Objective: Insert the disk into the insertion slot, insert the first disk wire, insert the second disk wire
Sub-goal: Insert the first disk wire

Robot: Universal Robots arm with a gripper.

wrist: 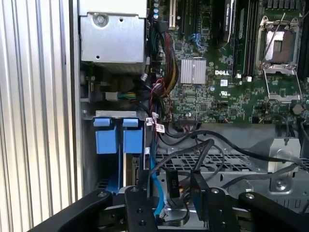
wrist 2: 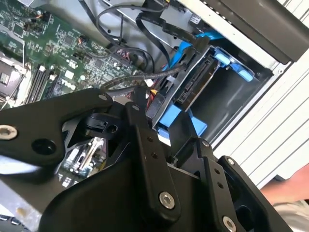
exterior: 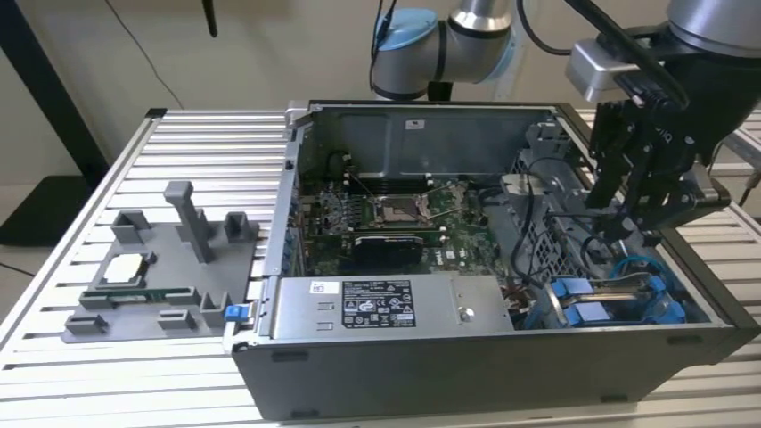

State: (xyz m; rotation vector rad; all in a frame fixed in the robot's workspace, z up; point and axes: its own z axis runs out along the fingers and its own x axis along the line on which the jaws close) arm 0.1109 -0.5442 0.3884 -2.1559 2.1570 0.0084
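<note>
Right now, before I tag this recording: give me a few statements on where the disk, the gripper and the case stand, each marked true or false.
1. The computer case is closed by its side panel. False: it is open, with the motherboard exposed.
2. The disk lies inside the case in its blue carrier. True.
3. A grey fixture stands on the table, at the exterior view's left of the case. True.
4. The gripper hangs over that fixture. False: it hangs over the case's end at the exterior view's right, near the disk.
5. A silver box with a black-and-white label sits in the case. True.
</note>
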